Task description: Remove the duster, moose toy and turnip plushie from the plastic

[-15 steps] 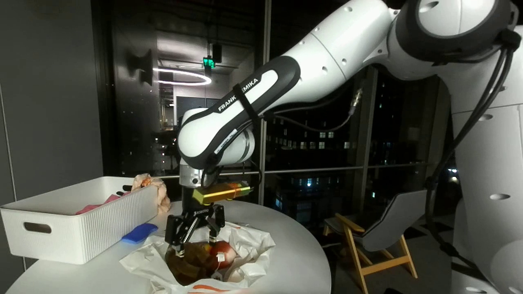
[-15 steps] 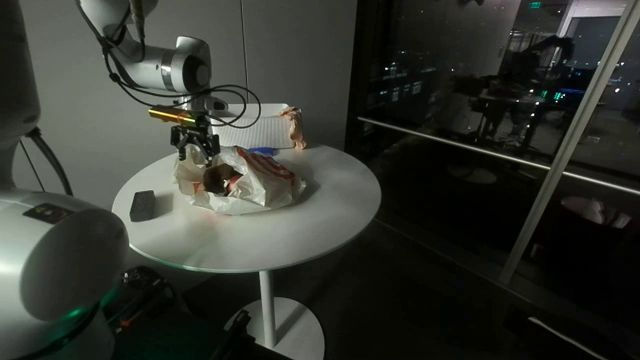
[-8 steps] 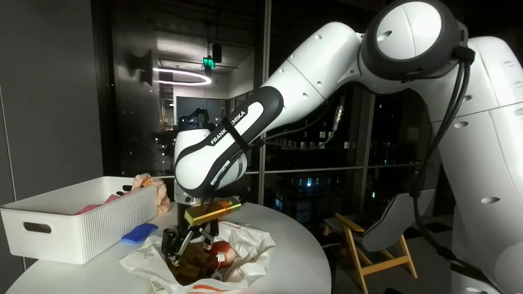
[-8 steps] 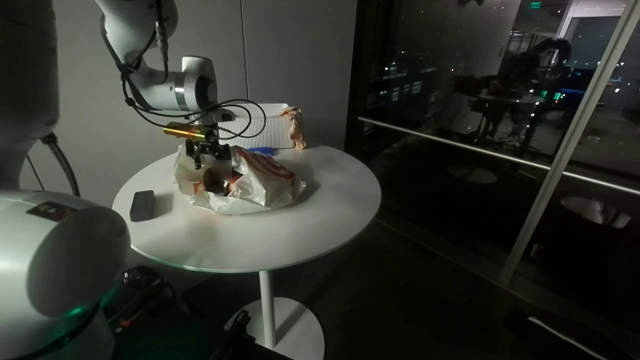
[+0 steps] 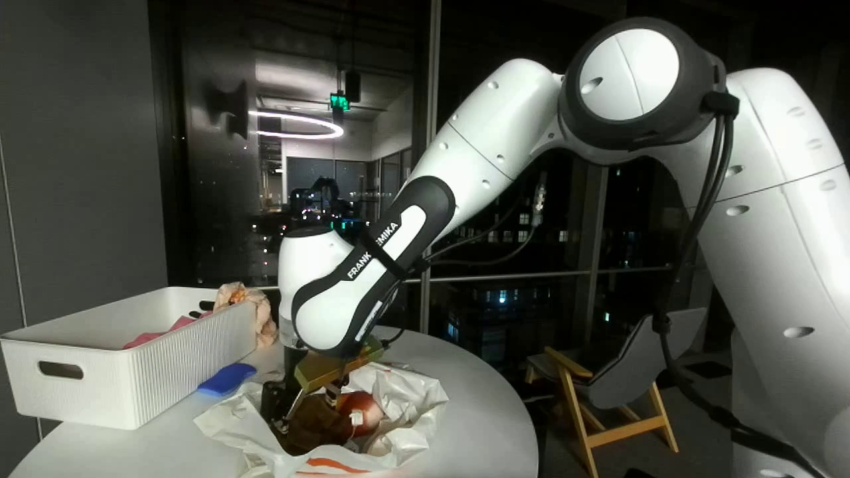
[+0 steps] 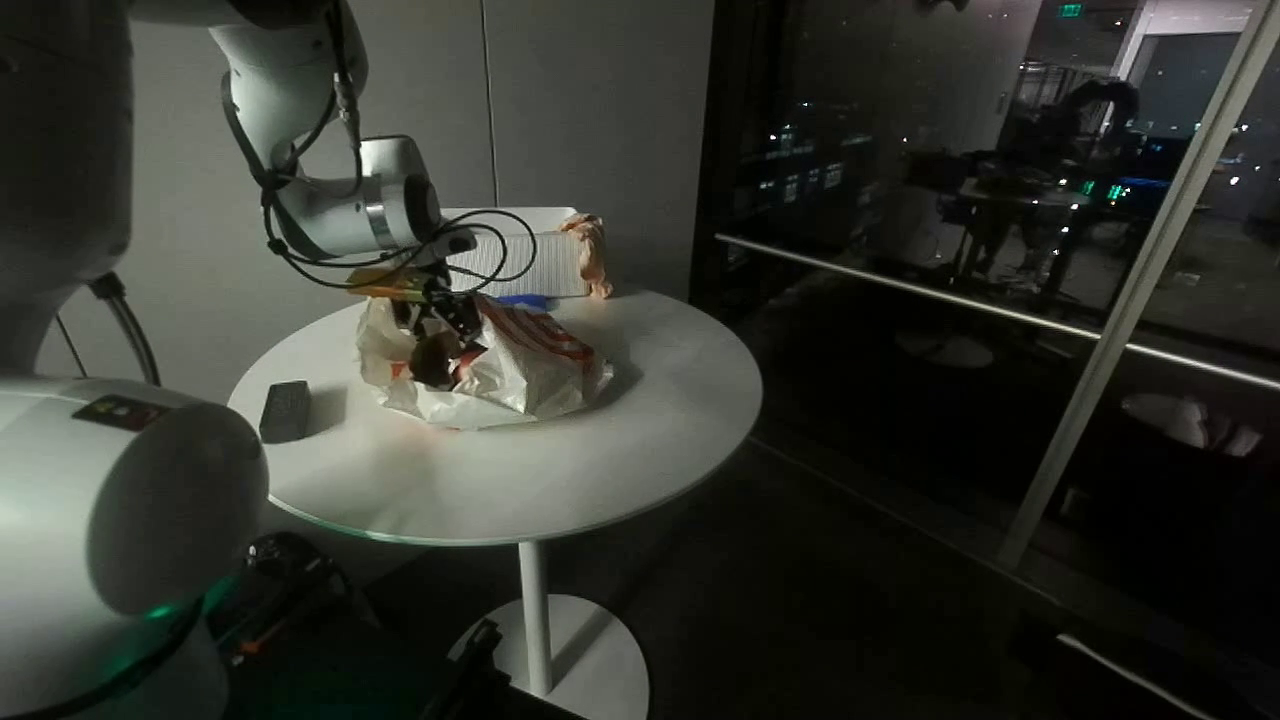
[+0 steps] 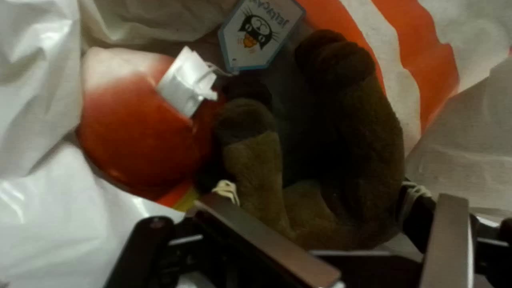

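Note:
The white plastic bag (image 5: 412,398) lies open on the round table; it also shows in an exterior view (image 6: 540,365). In it is the brown moose toy (image 7: 256,168), also visible in both exterior views (image 5: 319,425) (image 6: 432,362). The red-and-white turnip plushie (image 7: 136,128) lies beside it, also in an exterior view (image 5: 362,406). My gripper (image 7: 320,192) is open, pointing down into the bag, one finger on each side of the moose toy. In an exterior view a dark grey block (image 6: 286,410), possibly the duster, lies on the table outside the bag.
A white ribbed box (image 5: 192,372) with pink cloth (image 5: 166,330) inside stands behind the bag. A peach cloth (image 5: 255,309) hangs over its corner. A flat blue object (image 5: 227,380) lies between box and bag. The table edge (image 6: 690,470) is round.
My gripper has come down into the bag, its open fingers now around the moose toy. The bag's rim has shifted slightly. The grey block and the box have not moved.

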Motion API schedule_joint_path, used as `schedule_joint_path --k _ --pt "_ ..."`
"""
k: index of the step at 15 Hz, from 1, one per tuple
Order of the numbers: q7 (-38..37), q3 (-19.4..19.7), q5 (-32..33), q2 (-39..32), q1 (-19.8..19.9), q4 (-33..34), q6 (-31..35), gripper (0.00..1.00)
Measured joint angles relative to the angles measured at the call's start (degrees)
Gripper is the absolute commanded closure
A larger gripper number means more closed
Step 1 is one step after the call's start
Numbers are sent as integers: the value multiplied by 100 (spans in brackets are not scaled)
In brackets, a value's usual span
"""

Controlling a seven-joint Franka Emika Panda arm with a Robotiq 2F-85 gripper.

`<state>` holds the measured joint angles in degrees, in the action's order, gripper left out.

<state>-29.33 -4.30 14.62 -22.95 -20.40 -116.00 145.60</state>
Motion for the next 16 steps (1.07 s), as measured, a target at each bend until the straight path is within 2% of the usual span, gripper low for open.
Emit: schedule_joint_path --k 5,8,10,12,13,15,16 --pt "-229 104 70 -6 -97 -5 181 73" --pt "-258 108 -3 95 -89 -11 203 92" --pt "-244 96 -164 222 -70 -37 166 98" --pt "-151 30 -463 419 -17 -79 0 99" --pt "40 -73 -763 553 58 -103 -158 96" --pt "525 -325 -1433 866 246 -148 -508 95" --pt "686 -411 -1664 1027 314 -163 -674 83"
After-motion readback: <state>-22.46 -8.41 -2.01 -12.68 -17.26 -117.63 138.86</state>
